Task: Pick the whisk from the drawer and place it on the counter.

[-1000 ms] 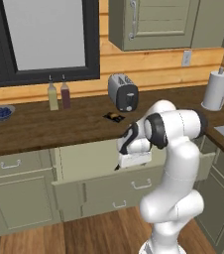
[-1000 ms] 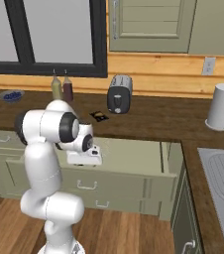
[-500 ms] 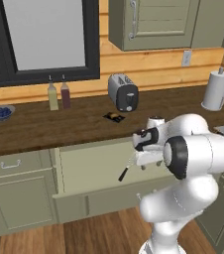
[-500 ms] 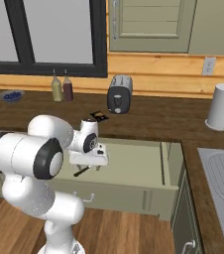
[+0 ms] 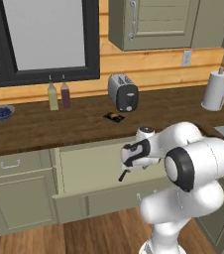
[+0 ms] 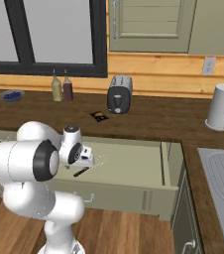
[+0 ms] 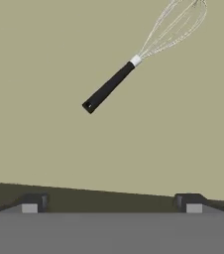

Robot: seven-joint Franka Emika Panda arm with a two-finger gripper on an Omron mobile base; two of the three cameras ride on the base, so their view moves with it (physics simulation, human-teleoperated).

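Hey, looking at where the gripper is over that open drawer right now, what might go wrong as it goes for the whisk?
1. The whisk lies off-centre from the open gripper, so a straight descent may miss the thin black handle.
2. Closing on the wire head instead could let it slip out.
3. The drawer is shallow; descending too far may hit its floor.

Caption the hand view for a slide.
Open pincer above the whisk lying on the pale drawer floor.

— What is getting cut off?
— The whisk (image 7: 134,62): the hand view's top edge is clipping its wire head.
— And from the base?
— The arm is hiding most of it inside the drawer (image 5: 91,166).
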